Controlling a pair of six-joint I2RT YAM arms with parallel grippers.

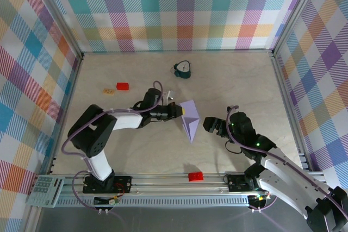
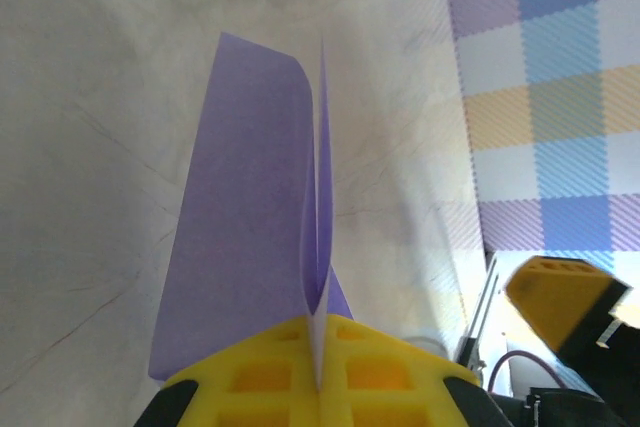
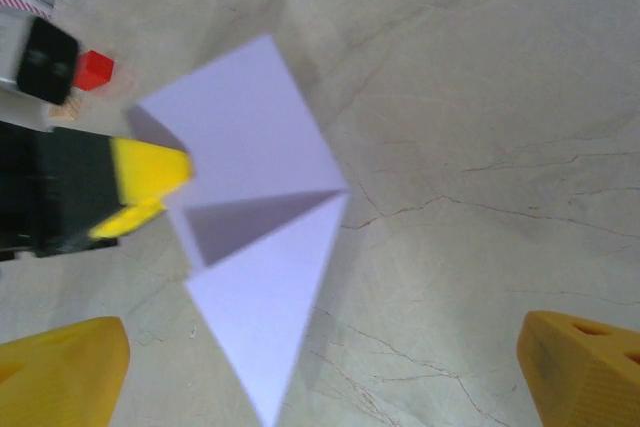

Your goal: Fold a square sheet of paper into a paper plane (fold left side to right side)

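two grippers near the middle of the worktop (image 1: 136, 153). left gripper (image 1: 176, 111): clamped on the left edge of the lavender paper plane (image 1: 190, 119), one flap standing up, point toward the near edge. right gripper (image 1: 210, 125): fingers spread wide, just right of the plane, not touching.

Paper plane (image 1: 190, 119): thin lavender paper, matt, sharply creased. Table (image 1: 141, 150) under the plane: smooth, pale, stone-veined, faint sheen. Left gripper (image 2: 316, 362), touching the plane: matt yellow plastic with moulded recesses. Walls (image 1: 179, 9) behind the plane: checked cloth, matt.
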